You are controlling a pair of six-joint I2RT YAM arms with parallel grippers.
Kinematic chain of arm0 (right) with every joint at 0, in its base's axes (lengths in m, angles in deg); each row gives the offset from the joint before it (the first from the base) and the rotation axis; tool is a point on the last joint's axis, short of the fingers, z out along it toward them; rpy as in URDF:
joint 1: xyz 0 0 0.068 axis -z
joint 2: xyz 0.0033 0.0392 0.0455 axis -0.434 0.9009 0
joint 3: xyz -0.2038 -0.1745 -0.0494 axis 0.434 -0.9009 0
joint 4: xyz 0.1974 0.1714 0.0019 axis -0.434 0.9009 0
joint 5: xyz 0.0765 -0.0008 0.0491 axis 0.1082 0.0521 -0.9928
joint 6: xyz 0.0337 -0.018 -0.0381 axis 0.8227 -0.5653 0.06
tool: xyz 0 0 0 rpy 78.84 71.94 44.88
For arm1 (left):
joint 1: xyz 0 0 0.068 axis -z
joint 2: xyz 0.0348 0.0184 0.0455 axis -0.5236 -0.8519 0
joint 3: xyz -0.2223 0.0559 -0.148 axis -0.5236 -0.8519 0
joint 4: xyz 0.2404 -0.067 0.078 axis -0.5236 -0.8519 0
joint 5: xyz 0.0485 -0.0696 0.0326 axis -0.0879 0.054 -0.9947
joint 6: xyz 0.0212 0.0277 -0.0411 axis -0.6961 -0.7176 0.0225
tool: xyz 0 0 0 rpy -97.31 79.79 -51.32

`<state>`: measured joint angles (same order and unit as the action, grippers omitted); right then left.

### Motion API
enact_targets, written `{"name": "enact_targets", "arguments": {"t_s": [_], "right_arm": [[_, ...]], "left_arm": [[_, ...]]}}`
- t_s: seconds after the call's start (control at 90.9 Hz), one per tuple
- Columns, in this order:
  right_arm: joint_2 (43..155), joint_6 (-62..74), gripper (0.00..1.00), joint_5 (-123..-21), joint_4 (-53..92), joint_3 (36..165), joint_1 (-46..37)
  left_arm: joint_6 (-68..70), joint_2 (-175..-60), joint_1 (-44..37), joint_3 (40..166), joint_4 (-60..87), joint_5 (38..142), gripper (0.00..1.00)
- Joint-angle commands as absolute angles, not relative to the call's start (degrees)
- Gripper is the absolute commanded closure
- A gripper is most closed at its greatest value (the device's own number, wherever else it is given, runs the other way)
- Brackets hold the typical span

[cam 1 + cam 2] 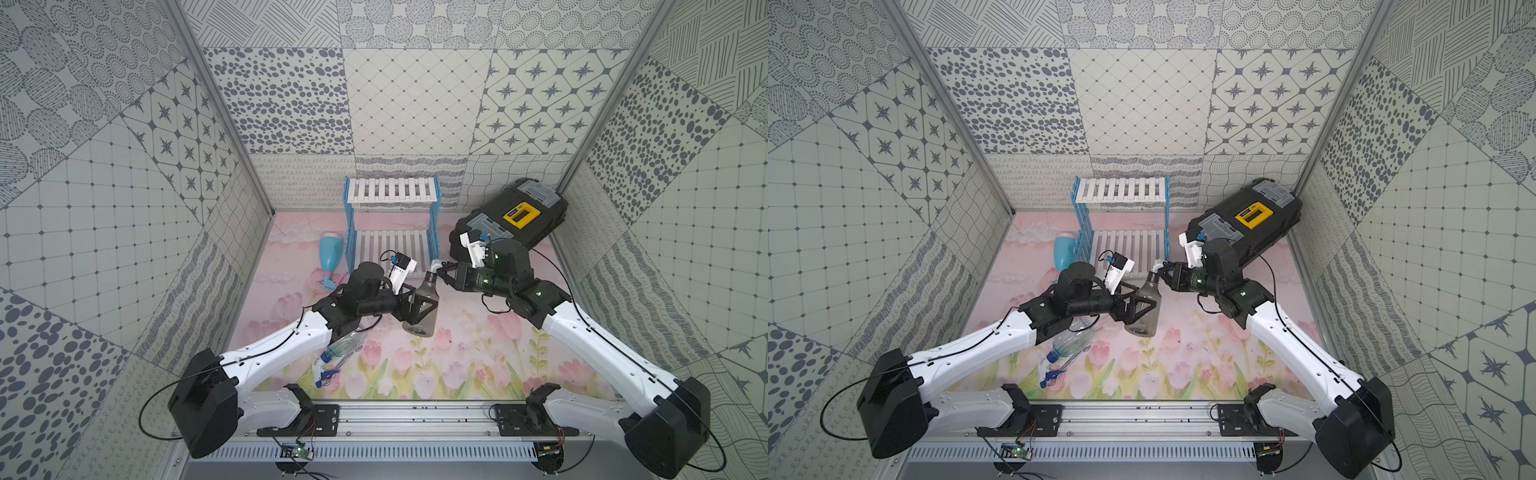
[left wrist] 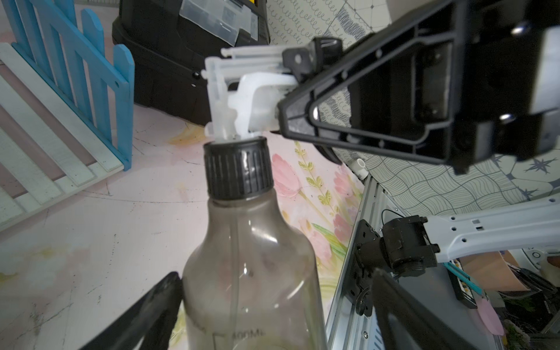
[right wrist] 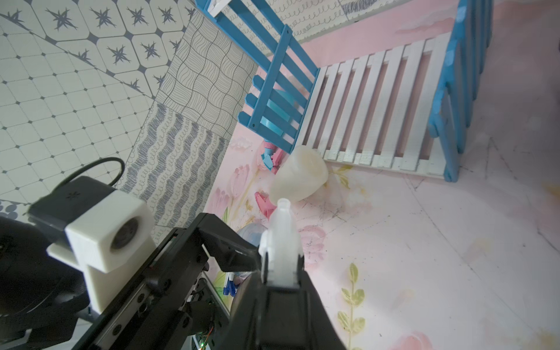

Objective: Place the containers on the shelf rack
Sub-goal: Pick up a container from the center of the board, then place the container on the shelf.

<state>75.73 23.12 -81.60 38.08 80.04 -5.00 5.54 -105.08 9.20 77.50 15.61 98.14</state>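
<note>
The right pincer (image 1: 440, 272) is clenched on the white spray head of the grey bottle (image 1: 419, 328), which tilts over the surface (image 1: 478, 361) in front of the rack (image 1: 392, 191). The left pincer (image 2: 274, 281) is released, its fingers spread on either side of the bottle's body. The blue bottle (image 1: 331, 253) lies left of the rack. The white bottle (image 3: 300, 172) lies just before the rack's lower shelf, and the clear bottle (image 1: 343, 347) under the left arm. A toolbox (image 1: 513, 220) sits right of the rack.
</note>
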Motion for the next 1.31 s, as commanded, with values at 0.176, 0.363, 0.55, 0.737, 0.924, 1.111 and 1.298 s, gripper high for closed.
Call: {"name": "enact_targets", "arguments": {"t_s": [0.176, 0.363, 0.55, 0.737, 0.924, 1.111, 1.298], "right_arm": [[67.1, 14.85, 1.0, -69.38, 32.64, 78.55, -6.92], [65.83, 4.17, 1.0, -52.84, 30.2, 84.22, -13.63], [72.18, -4.04, 1.0, -40.17, 26.67, 94.4, -18.76], [82.51, -8.7, 1.0, -35.07, 21.4, 104.82, -18.76], [93.77, -13.56, 1.0, -33.03, 20.38, 117.01, -17.98], [102.1, -14.27, 1.0, -33.89, 22.47, 126.26, -14.54], [107.94, -14.31, 1.0, -35.83, 24.01, 132.82, -11.15]], "left_arm": [[8.94, -96.34, 7.14, 76.59, 12.93, 100.84, 0.01], [-1.97, -91.78, 1.58, 82.69, -5.44, 93.64, 0.01], [-12.19, -85.07, 0.69, 81.63, -7.9, 84.81, 0.01], [-19.64, -78.22, 0.67, 76.13, -2.82, 78.98, 0.01], [-19.48, -78.1, 0.7, 74.11, -1.7, 76.06, 0.01], [-17.85, -79.53, 0.67, 74.64, -2.12, 77.36, 0.01], [-19.33, -80.28, 0.69, 74.98, -3.21, 75.71, 0.01]]}}
